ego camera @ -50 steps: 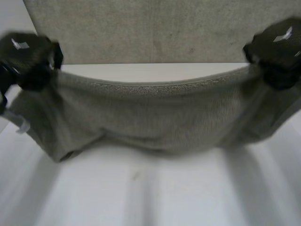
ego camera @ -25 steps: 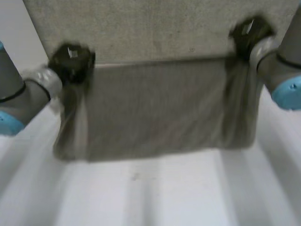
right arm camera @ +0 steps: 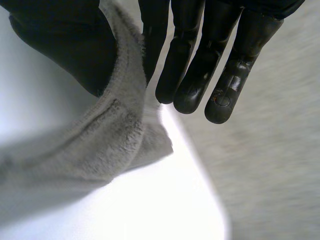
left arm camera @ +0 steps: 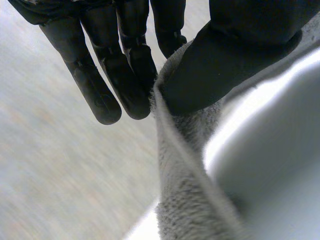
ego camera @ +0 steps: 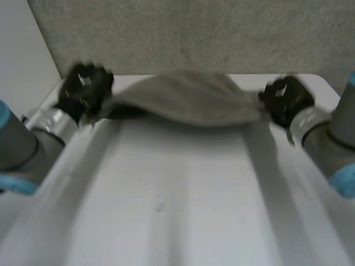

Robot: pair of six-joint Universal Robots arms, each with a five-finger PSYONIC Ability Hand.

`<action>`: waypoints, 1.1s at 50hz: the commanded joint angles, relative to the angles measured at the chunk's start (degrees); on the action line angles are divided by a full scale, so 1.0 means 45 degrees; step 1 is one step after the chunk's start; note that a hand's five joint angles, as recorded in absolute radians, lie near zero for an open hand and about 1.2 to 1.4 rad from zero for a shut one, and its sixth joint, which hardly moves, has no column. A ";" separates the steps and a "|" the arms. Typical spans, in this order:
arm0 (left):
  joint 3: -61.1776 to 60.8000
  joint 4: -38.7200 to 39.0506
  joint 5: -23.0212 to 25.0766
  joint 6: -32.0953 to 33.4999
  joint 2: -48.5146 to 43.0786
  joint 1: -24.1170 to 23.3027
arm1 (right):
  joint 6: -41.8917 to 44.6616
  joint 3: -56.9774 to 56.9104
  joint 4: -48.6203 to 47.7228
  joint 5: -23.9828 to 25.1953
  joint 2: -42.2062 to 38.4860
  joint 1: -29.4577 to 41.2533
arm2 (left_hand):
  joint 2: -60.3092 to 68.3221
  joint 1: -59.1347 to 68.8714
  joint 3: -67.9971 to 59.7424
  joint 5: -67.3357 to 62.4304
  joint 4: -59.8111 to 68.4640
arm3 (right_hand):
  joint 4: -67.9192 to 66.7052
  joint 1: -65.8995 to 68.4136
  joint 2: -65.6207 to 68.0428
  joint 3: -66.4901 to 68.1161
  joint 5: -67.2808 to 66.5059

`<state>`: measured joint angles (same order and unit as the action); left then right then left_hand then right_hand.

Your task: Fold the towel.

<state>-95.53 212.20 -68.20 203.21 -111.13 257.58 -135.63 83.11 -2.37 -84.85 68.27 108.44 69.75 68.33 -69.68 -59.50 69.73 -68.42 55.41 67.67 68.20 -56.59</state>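
The towel spans the 12 o'clock edge of the surface. The left robot hand pinches its 9 o'clock end and the right robot hand its 3 o'clock end. Half a second ago it hung higher, as a flat sheet.

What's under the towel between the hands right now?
The white table, as far as it shows. The towel is strung between the left hand and right hand, each pinching an end. The strip of table right beneath its sag is bare.

Fuzzy terry-cloth towel; smooth, faintly glossy table.
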 commanded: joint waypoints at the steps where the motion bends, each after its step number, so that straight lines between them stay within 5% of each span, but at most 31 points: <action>1: -0.1310 -0.0514 0.0273 0.2244 -0.1476 0.0280 | -0.0095 0.1532 -0.0040 0.0574 -0.0993 -0.0132 | 0.2277 0.2594 -0.2294 -0.2334 0.2283 | -0.2573 0.5465 0.2740 0.2623 -0.2981; 5: -0.1330 -0.1410 0.0293 0.3374 -0.2080 0.0416 | -0.0154 0.2194 -0.0059 0.0749 -0.0895 -0.0152 | 0.1542 0.1859 -0.1559 -0.1599 0.1547 | -0.2573 0.5465 0.2740 0.2623 -0.2981; 6: -0.1291 -0.1586 0.0293 0.3551 -0.2120 0.0416 | -0.0212 0.2293 -0.0059 0.0769 -0.0798 -0.0151 | -0.1722 -0.1405 0.1705 0.1665 -0.1717 | -0.2573 0.5465 0.2740 0.2623 -0.2981; 11: -0.1232 -0.1608 0.0254 0.3689 -0.2082 0.0553 | -0.0795 0.2566 -0.0059 0.0847 -0.0117 -0.0521 | -0.5112 -0.4796 0.5096 0.5056 -0.5107 | -0.2573 0.5465 0.2740 0.2623 -0.2981; 22: -0.0997 -0.1471 0.0117 0.3572 -0.2081 0.0612 | -0.1853 0.3094 -0.0059 0.1726 0.0823 -0.0776 | -0.6951 -0.6634 0.6934 0.6894 -0.6945 | -0.2573 0.5465 0.2740 0.2623 -0.2981; 37: -0.1036 -0.1491 0.0059 0.3689 -0.2140 0.1569 | -0.1853 0.3016 -0.0079 0.1687 0.1019 -0.1538 | -0.6427 -0.6111 0.6411 0.6371 -0.6422 | -0.2573 0.5465 0.2740 0.2623 -0.2981; 43: -0.1095 -0.1569 0.0078 0.3670 -0.2140 0.1803 | -0.1892 0.2997 -0.0079 0.1726 0.1019 -0.1694 | -0.0671 -0.0354 0.0655 0.0614 -0.0666 | -0.2573 0.5465 0.2740 0.2623 -0.2981; 44: -0.1153 -0.1607 0.0097 0.3670 -0.2159 0.1784 | -0.1911 0.2997 -0.0079 0.1745 0.0981 -0.1675 | 0.2248 0.2564 -0.2264 -0.2304 0.2253 | -0.2573 0.5465 0.2740 0.2623 -0.2981; 51: -0.1427 -0.1881 0.0039 0.3670 -0.1847 0.1588 | -0.2029 0.2938 -0.0020 0.1667 0.0980 -0.1675 | 0.2277 0.2594 -0.2294 -0.2334 0.2283 | -0.2573 0.5465 0.2740 0.2623 -0.2981; 55: -0.1933 -0.2893 -0.0195 0.3670 0.0176 0.1647 | -0.2009 0.2550 0.0679 0.1628 0.1445 -0.1811 | 0.2277 0.2594 -0.2294 -0.2334 0.2283 | -0.2573 0.5465 0.2740 0.2623 -0.2981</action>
<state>-101.40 204.25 -67.94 219.73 -119.90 265.28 -144.46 96.42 -2.58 -77.18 72.70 100.84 68.70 65.87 -68.55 -57.67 68.58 -68.42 55.41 67.67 68.20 -56.64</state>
